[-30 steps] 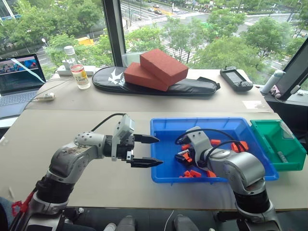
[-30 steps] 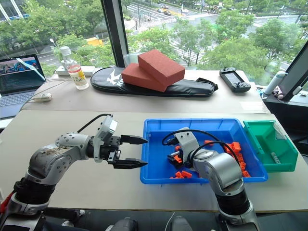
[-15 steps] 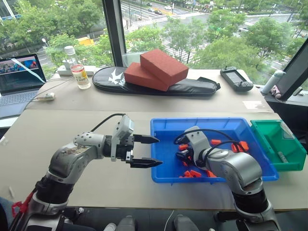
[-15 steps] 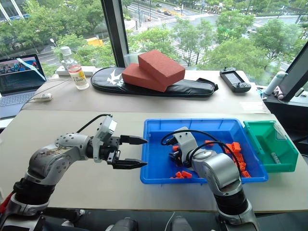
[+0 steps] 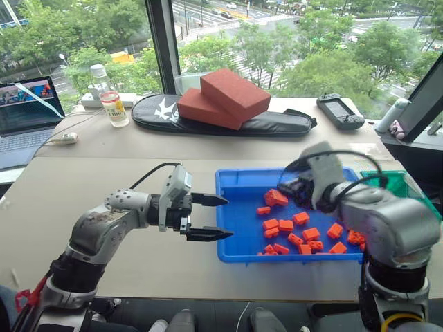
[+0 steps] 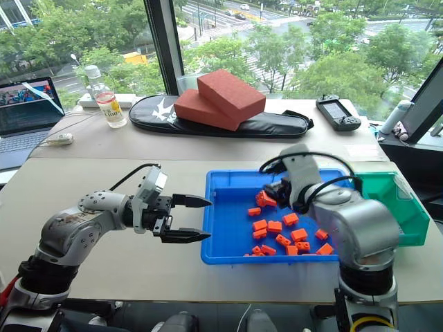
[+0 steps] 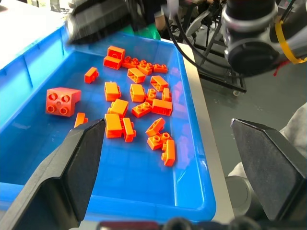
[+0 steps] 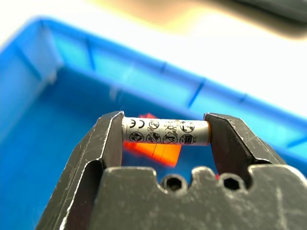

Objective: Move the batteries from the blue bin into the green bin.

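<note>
Grey battery now lifted, clamped.

Head pair overlooks table (wrists close).

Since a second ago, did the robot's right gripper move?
Yes. The right gripper, clamped on a battery, has lifted out of the orange blocks and now sits higher, over the blue bin toward its far rim.
</note>
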Controlling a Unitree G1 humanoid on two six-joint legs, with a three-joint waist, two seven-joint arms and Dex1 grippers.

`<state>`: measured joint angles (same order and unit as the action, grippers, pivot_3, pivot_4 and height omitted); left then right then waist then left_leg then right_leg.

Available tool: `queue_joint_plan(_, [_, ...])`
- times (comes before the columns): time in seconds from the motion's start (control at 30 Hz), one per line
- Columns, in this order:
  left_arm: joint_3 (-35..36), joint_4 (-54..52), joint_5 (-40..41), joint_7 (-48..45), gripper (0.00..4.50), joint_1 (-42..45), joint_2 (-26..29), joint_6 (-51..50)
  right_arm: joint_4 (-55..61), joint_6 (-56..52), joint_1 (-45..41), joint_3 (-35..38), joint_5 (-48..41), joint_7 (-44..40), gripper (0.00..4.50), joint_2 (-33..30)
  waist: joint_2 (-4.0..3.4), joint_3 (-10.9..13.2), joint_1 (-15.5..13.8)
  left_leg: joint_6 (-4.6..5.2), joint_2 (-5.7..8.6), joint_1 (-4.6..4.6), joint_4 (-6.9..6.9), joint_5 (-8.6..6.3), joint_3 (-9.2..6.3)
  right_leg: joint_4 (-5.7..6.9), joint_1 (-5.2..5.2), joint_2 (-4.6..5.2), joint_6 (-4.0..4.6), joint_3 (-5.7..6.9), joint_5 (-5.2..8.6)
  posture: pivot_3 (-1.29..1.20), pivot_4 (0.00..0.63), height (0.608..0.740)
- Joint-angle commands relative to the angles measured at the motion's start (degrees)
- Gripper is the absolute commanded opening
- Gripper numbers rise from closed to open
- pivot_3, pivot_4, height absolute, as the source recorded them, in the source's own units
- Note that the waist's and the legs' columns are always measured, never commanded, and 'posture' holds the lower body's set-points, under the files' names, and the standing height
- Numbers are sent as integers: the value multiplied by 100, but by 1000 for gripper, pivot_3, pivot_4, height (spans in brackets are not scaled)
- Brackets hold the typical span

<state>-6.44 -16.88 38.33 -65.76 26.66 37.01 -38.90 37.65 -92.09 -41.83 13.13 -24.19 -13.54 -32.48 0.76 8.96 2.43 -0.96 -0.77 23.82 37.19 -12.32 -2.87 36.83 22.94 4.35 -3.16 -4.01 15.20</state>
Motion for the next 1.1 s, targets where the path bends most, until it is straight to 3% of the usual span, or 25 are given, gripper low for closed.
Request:
queue_joint_plan(0.03, [63, -49, -2, -43, 4500, 45, 45, 72, -150, -41, 136, 701, 273, 96, 2511, -651, 3, 2, -46, 0, 1, 1, -4, 0, -2, -4, -1, 1, 0, 2, 0, 0, 150, 740])
queue_joint_plan(0.17, [49, -26, -1, -75, 4500, 79, 52, 74, -845, 881, 732, 845, 1324, 900, 2511, -1284, 5, 3, -79, 0, 8, 13, -4, 0, 6, -13, 1, 9, 0, -2, 0, 0, 150, 740])
queue_joint_plan(0.4, [50, -15, -1, -67, 4500, 121, 56, 69, -1279, 1663, 1185, 1476, 1947, 1357, 2511, -992, 2, 4, 15, -3, 1, 22, -5, 3, 14, 2, 27, 1, 1, -13, 0, 0, 150, 740])
queue_joint_plan(0.8, [17, -37, -3, -6, 4500, 149, 13, 52, -1369, 1812, 1408, 1610, 2126, 1285, 2511, -767, -1, 6, -2, -4, 6, 24, -1, 6, 14, 3, 21, 6, 1, -14, 0, 0, 150, 740])
queue_joint_plan(0.83, [14, -40, -4, -2, 4500, 153, 6, 54, -1367, 1832, 1386, 1640, 2136, 1285, 3514, -747, -1, 6, -2, -4, 6, 24, -1, 6, 14, 3, 21, 5, 1, -14, 0, 0, 150, 740])
queue_joint_plan(0.87, [15, -45, 2, 2, 4500, 156, 1, 48, -1362, 1858, 1340, 1688, 2134, 1284, 3600, -704, -1, 6, -3, -4, 6, 24, -1, 6, 14, 3, 21, 5, 1, -14, 0, 0, 150, 740])
queue_joint_plan(0.93, [12, -48, 5, 9, 4500, 167, -14, 40, -1371, 1876, 1271, 1732, 2140, 1275, 4327, -669, -1, 6, 1, -4, 6, 24, -1, 6, 14, 3, 21, 5, 1, -14, 0, 0, 150, 740])
queue_joint_plan(1.1, [2, -35, -11, 13, 4500, 183, -35, 42, -1434, 2237, 1137, 1892, 2016, 1153, 4482, -606, -1, 6, 2, -4, 5, 23, -1, 6, 14, 4, 21, 5, 1, -14, 0, 0, 150, 740])
